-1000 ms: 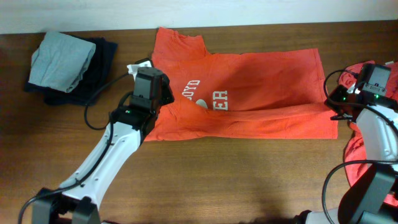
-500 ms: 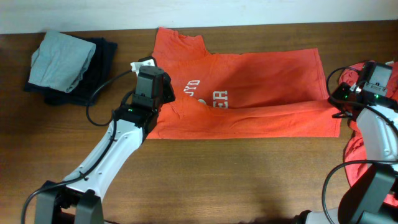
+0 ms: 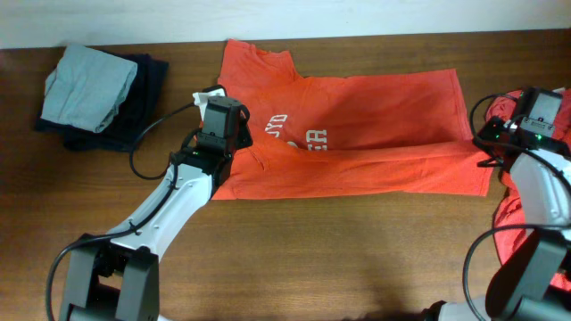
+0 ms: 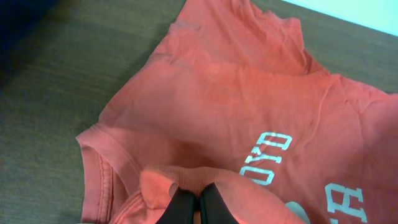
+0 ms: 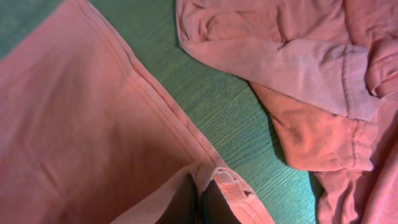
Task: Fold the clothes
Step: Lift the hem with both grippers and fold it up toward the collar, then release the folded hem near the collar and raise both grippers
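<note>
An orange-red T-shirt [image 3: 375, 116] lies spread across the upper middle of the wooden table [image 3: 357, 259], collar end toward the left, with its lower edge folded up in a long strip along the bottom. White lettering [image 3: 299, 135] shows partly beside the fold. The left gripper [image 4: 198, 204] sits at the shirt's left end in the overhead view, fingers clenched together on a raised pinch of cloth just below the sleeve. The right gripper [image 5: 198, 198] is at the shirt's right end, fingers pressed together on the stitched hem corner; how much cloth sits between them is hard to judge, as the fabric drapes over the tips. A second T-shirt [image 5: 311, 81] of the same colour lies crumpled at the right edge of the overhead view, close to the spread one but apart from it, with bare table between them. In the upper left a grey-green garment [image 3: 89, 85] rests folded on a dark navy garment [image 3: 150, 85]
</note>
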